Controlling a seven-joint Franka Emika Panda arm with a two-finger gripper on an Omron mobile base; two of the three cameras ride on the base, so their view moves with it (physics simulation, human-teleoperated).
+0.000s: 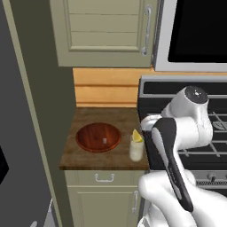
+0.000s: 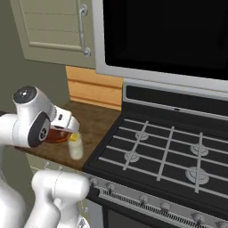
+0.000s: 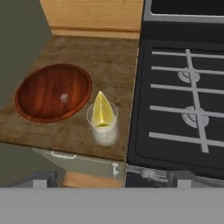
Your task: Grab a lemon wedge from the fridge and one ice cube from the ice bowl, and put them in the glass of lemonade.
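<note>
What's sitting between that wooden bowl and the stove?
The glass of lemonade, with the lemon wedge in it, stands between the ice bowl and stove; hand view.

The glass of lemonade (image 2: 75, 148) stands upright near the front edge of the wooden tabletop (image 2: 95, 122), lemon wedge (image 2: 74, 136) poking from its rim. Just behind, the ice bowl (image 2: 57, 134) peeks past the arm's wrist and gripper. The stove (image 2: 169, 153) sits alongside.

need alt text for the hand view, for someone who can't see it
A bright yellow lemon wedge stands in a small pale translucent glass of lemonade on a brown wooden counter. Left of the glass, a round reddish-brown wooden bowl holds one tiny pale ice cube; a black gas stove lies to the right.
</note>
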